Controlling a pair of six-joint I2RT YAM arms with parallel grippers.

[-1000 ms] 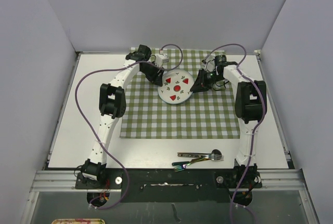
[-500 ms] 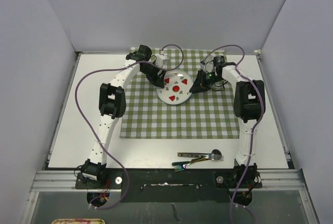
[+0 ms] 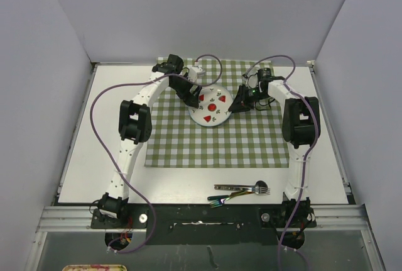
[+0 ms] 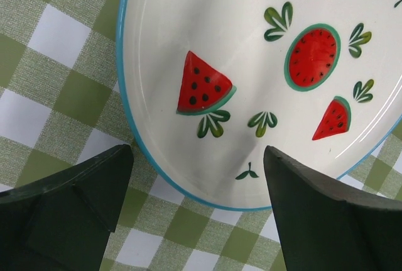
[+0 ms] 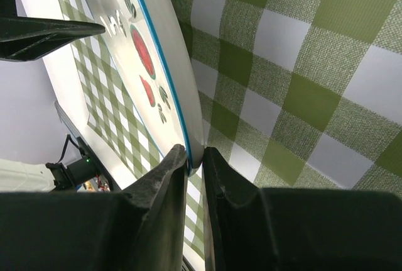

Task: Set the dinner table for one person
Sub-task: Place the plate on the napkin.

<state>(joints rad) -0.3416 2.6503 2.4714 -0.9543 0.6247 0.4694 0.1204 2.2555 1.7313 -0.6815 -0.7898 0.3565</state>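
Here, the left arm arches over the white surface [image 3: 100, 145] and dips to the plate's [image 3: 211, 105] left rim, the left tool [image 4: 198, 151] spread wide with its fingers clear of the rim. The plate sits over the checked cloth [image 3: 213, 142] at the surface's far middle. The right arm curls inward, with the right tool [image 5: 195, 154] pinched on the plate's right rim. The cutlery [image 3: 242, 190] near the front edge is too small to sort, and both wrist views crop the plate.
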